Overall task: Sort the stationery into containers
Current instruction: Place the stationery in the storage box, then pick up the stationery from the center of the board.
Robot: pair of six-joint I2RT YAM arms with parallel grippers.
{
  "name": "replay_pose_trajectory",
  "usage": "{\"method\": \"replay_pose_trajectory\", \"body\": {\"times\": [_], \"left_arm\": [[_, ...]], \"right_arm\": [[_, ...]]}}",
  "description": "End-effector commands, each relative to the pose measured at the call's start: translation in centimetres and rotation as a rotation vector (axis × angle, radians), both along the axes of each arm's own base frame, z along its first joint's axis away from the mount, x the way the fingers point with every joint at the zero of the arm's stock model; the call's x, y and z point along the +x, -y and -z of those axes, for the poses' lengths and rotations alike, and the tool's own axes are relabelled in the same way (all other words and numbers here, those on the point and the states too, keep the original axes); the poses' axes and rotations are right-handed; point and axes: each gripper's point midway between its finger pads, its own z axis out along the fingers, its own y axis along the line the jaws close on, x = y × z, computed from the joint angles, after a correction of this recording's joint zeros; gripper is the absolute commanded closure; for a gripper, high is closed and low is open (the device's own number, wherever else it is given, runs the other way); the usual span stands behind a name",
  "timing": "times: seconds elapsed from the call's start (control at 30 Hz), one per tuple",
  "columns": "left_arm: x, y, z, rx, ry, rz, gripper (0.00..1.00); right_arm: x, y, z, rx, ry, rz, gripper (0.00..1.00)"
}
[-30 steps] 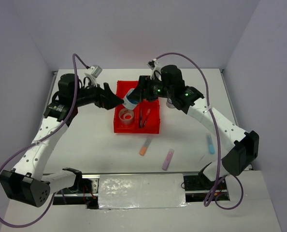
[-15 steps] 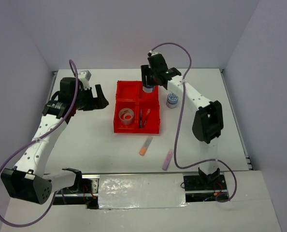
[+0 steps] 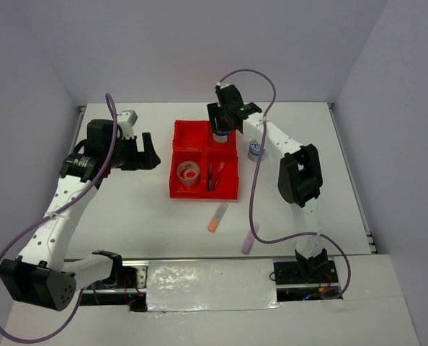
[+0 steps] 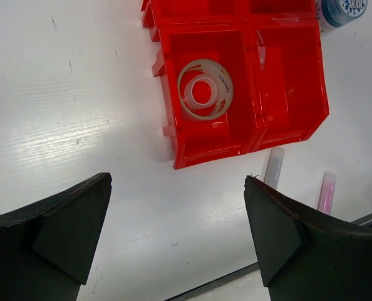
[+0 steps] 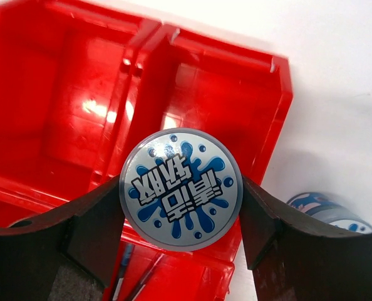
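Two claws at a red tray on a tabletop.
Right claw grips a blue-white round jar above the far right compartment. Left claw hangs wide open left of the tray. Tape rings lie in the near left compartment; a second jar stands beside the tray.

Bright light, glare on red tray
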Motion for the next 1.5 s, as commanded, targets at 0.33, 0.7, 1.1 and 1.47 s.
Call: {"method": "replay_pose_trajectory", "body": {"times": [0.33,0.7,1.1,1.47], "left_arm": [[0.4,1.2,0.0,-0.021,0.004,0.08,0.01],[0.1,1.7,0.7,-0.047,-0.006,0.098,0.01],[0.2,0.9,1.1,-0.028,-0.047,0.029,0.01],[-1.5,0.0,2.9,0.006,-0.115,0.003,0.01]], "right_arm": [[-1.5,-0.3,0.3,0.014,0.019,-0.022,0.64],[-2.3,-0.9,-2.7,0.066,0.048,-0.039,0.01],[-3.1,6.7,-8.3,0.036,0.086,0.193,0.0],[-3.0,12.5,-1.4,-0.047,-0.07,0.317,0.0]]}}
